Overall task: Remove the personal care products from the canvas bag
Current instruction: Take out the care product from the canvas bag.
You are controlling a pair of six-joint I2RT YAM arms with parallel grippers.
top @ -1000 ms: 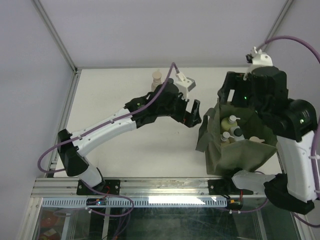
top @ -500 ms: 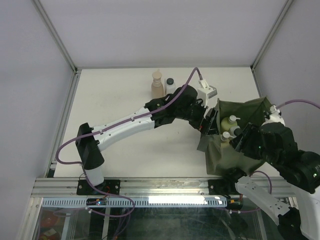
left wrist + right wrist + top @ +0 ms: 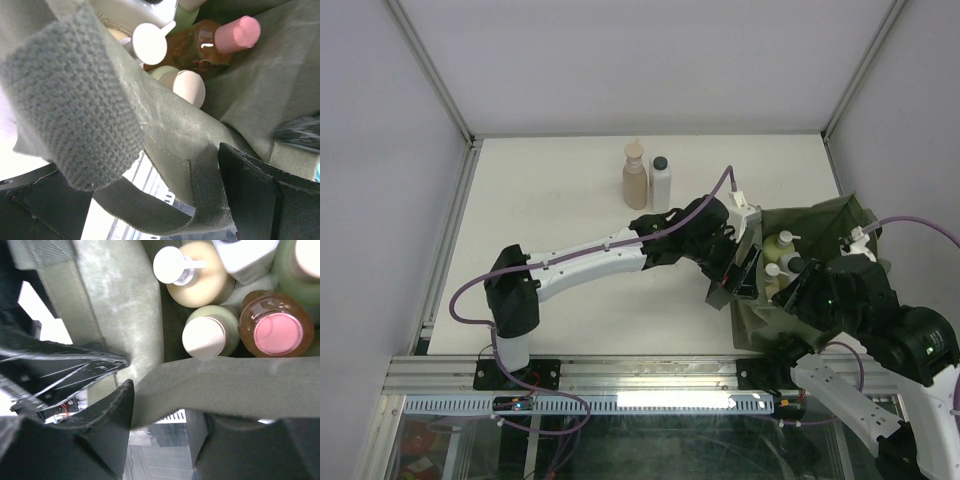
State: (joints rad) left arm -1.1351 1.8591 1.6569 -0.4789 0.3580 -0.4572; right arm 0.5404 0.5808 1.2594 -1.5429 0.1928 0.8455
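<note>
Out on surface (image 3: pixel 550 210): tan bottle (image 3: pixel 635 178) and white bottle (image 3: pixel 661 186), upright, side by side.
Left hand (image 3: pixel 740 263): spread wide, astride the left rim of the canvas bag (image 3: pixel 825 222), gripping nothing.
Inside bag: pump bottle (image 3: pixel 205 287), pink-capped bottle (image 3: pixel 277 330) and others, packed tight.
Right hand (image 3: pixel 162 407): fingers astride the near rim band; pinched or loose, cannot tell.
Doing it well: pin the near rim, keep the mouth open, lower past loose fabric onto one cap.

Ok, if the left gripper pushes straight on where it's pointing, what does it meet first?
Most likely the canvas bag: its wall and strap fill the gap ahead of the left gripper. The orange bottle lies beyond, inside.
</note>
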